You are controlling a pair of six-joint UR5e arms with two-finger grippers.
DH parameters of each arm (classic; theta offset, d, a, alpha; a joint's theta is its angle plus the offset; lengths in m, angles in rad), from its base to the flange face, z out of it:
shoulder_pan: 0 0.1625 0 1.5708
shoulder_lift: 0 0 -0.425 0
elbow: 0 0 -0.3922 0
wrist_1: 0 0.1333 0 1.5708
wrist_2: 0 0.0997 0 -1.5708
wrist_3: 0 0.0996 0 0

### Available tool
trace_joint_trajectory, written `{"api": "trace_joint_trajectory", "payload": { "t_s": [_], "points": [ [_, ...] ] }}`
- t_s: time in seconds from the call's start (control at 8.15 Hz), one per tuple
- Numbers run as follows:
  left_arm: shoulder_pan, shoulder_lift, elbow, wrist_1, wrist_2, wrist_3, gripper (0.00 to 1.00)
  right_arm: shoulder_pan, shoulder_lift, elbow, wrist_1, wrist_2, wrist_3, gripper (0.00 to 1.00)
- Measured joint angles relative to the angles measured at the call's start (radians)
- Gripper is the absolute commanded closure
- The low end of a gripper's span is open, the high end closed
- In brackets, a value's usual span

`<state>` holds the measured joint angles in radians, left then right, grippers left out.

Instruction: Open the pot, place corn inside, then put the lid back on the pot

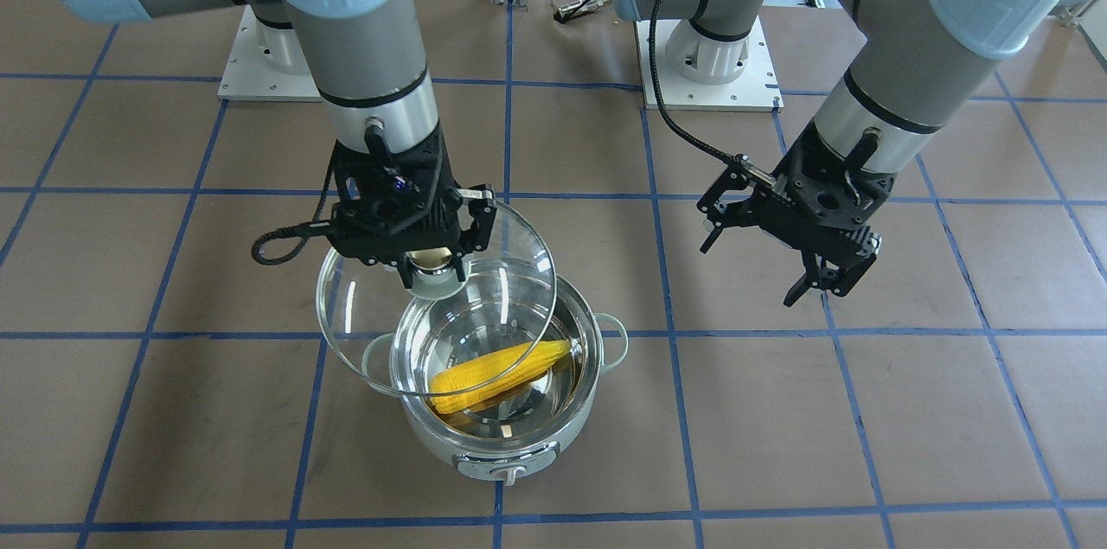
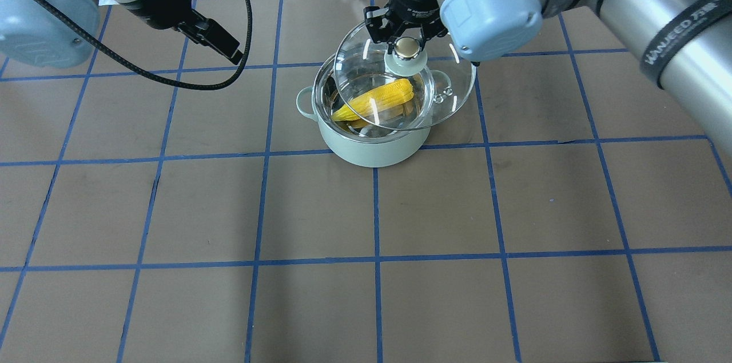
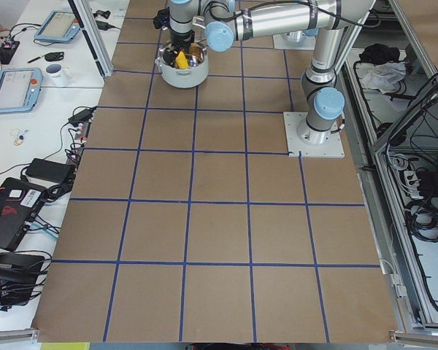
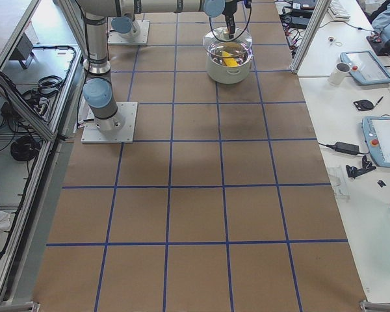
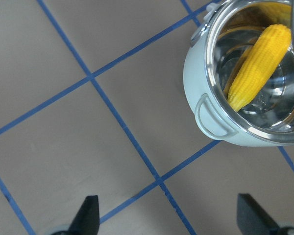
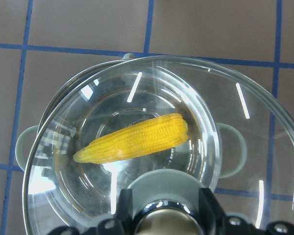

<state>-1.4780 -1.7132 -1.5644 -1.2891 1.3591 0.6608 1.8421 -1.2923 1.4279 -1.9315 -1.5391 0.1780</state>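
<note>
The pale mint pot (image 1: pixel 519 438) stands open on the table, also in the overhead view (image 2: pixel 372 150). The yellow corn (image 1: pixel 502 374) lies slantwise inside it, and shows in both wrist views (image 5: pixel 259 68) (image 6: pixel 137 139). My right gripper (image 1: pixel 437 271) is shut on the knob of the clear glass lid (image 1: pixel 502 272) and holds it tilted above the pot, shifted toward the robot's right, so it only partly overlaps the rim (image 2: pixel 452 91). My left gripper (image 1: pixel 817 288) is open and empty, raised above the table away from the pot (image 5: pixel 169 215).
Brown table with a blue tape grid. Two white arm base plates (image 1: pixel 268 69) (image 1: pixel 709 69) sit at the robot's side. A bench with tablets and a mug (image 4: pixel 341 71) runs along the table's opposite side.
</note>
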Motion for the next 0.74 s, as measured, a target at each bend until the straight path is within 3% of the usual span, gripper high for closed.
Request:
{"api": "trace_joint_trajectory", "payload": {
  "t_s": [0.37, 0.74],
  "points": [
    [0.025, 0.057, 0.0, -0.077, 0.154, -0.261, 0.0, 0.038, 0.099, -0.025, -0.067, 0.006, 0.107, 0.91],
    [0.022, 0.099, -0.003, -0.141, 0.19, -0.558, 0.0, 0.051, 0.156, -0.054, -0.08, 0.036, 0.158, 0.91]
  ]
}}
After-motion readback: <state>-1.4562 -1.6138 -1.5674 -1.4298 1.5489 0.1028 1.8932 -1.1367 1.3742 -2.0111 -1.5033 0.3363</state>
